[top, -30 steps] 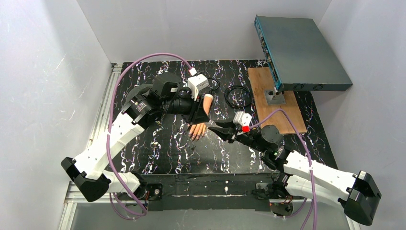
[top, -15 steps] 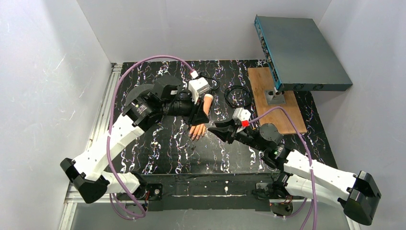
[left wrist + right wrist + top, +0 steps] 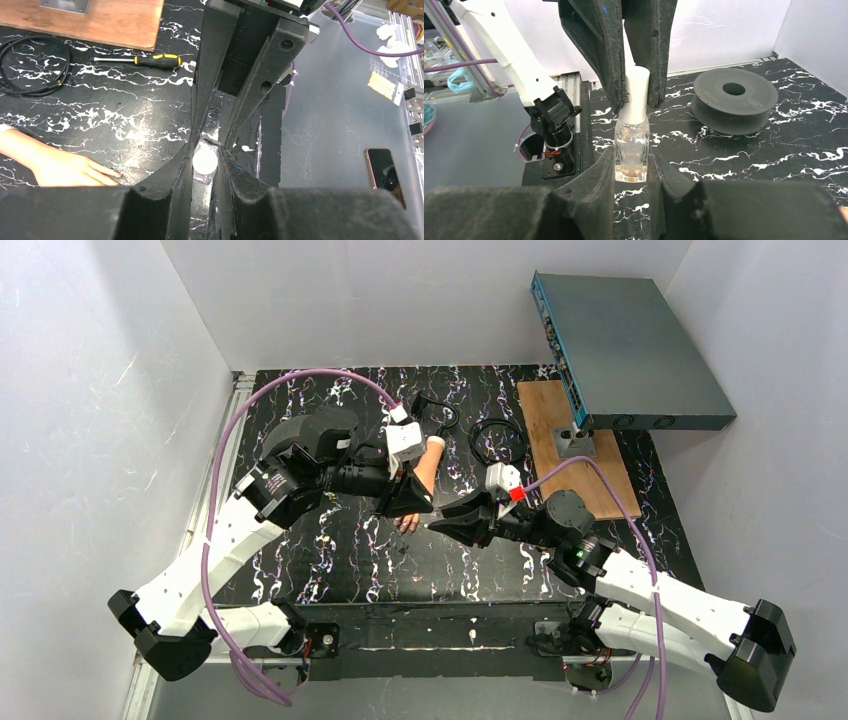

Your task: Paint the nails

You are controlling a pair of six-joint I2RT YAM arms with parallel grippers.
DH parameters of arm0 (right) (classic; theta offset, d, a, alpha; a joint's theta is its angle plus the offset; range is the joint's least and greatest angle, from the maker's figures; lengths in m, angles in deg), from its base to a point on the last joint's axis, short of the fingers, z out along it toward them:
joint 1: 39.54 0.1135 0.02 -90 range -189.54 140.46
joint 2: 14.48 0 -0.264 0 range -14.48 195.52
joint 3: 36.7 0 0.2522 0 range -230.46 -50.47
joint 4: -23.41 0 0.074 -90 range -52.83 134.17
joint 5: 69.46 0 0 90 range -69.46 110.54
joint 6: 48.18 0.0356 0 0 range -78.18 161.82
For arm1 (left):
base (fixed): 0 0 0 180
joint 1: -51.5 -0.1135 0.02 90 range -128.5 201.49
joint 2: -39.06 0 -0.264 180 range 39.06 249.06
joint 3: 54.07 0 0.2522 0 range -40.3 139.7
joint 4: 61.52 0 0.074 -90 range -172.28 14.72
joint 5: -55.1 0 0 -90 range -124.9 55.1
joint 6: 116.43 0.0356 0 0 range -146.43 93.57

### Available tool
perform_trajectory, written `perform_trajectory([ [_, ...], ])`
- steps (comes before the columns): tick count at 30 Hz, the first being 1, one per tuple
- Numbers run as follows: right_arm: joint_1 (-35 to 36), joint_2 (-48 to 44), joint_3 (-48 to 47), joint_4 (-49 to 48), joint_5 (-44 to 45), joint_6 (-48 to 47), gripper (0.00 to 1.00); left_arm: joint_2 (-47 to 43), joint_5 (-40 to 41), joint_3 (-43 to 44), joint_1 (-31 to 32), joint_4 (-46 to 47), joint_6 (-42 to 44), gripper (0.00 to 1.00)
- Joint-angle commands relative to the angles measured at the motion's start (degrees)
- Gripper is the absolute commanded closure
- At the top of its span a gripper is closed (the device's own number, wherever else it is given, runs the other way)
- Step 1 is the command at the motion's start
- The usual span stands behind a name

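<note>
Left arm [image 3: 243, 528] swung inward, reaching — pinching cap [image 3: 638, 94] (white)

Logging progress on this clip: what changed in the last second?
The left gripper moved a little toward the front, close to the right gripper, which edged left. The left now clamps the white cap atop the clear bottle the right gripper holds. The mannequin hand stayed put.

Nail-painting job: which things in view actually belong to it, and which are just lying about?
Job:
- polish bottle, held in right gripper
- white cap, clamped by left gripper
- mannequin hand and its nails

Lying about:
- screwdriver
- cable coil
- wooden board
- grey box
- black spool
- phone
</note>
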Motion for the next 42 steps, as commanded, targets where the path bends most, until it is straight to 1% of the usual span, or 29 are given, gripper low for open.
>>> perform_trajectory([
  [1,0.58,-0.82,-4.75,-7.83,-3.72,0.63,0.99,0.18,-4.75,-1.23,0.98,0.81,0.6,0.83],
  [3,0.62,-1.02,-4.5,-6.86,-3.14,-0.1,0.99,-0.31,-3.57,-0.67,1.01,0.55,-0.2,0.61],
  [5,0.51,-1.21,-4.27,-5.67,-2.13,-0.85,0.99,-1.09,-2.05,0.22,1.01,0.49,-1.43,0.33],
  [6,0.53,-1.3,-4.17,-5.02,-1.37,-1.19,0.99,-1.43,-1.03,1.03,0.99,0.5,-2.47,0.22],
  [7,0.56,-1.31,-4.12,-4.42,-0.55,-1.48,0.99,-1.85,-0.14,1.78,0.99,0.49,-3.41,0.16],
  [9,0.53,-1.34,-3.79,-3.87,1.94,-1.66,0.99,-2.96,3.53,2.77,1.01,1.32,-6.79,0.09],
  [12,0.55,-0.9,-3.68,-3.68,4.45,-2.07,0.99,-3.59,11.5,3.48,1.01,2.39,-12.38,0.08],
  [14,0.57,-0.23,-4.54,-2.61,6.59,-1.49,0.99,-3.49,15.98,4.01,0.99,2.49,-15.4,0.12],
  [18,0.6,1.85,-8.0,0.89,8.18,-0.42,0.99,-4.19,22.47,2.04,0.99,5.73,-21.44,0.24],
  [20,0.55,2.76,-9.21,1.16,7.92,0.46,0.99,-4.59,24.33,0.2,0.95,7.51,-22.41,0.26],
  [24,0.61,3.67,-9.92,-0.19,7.7,2.1,0.99,-4.46,28.18,-1.13,1.01,8.19,-24.1,0.4],
  [32,0.61,4.3,-11.11,1.02,8.46,4.15,0.99,-4.92,26.2,-4.26,1.01,11.83,-25.96,0.55],
  [36,0.56,4.67,-12.0,1.76,9.58,5.42,0.99,-5.27,25.11,-5.18,0.98,12.53,-26.3,0.56],
  [38,0.57,5.13,-12.8,2.6,10.0,5.99,0.99,-5.47,24.63,-5.6,0.97,12.94,-26.32,0.59],
  [39,0.62,5.36,-13.26,3.03,10.03,6.2,0.99,-5.66,24.52,-5.74,0.96,13.05,-26.32,0.66],
  [40,0.55,5.57,-13.62,3.41,10.08,6.43,0.99,-5.73,24.54,-5.99,1.01,13.16,-26.32,0.77],
  [42,0.58,5.86,-14.12,3.64,10.2,7.04,0.99,-5.96,24.63,-6.47,1.01,13.3,-26.32,0.92],
])
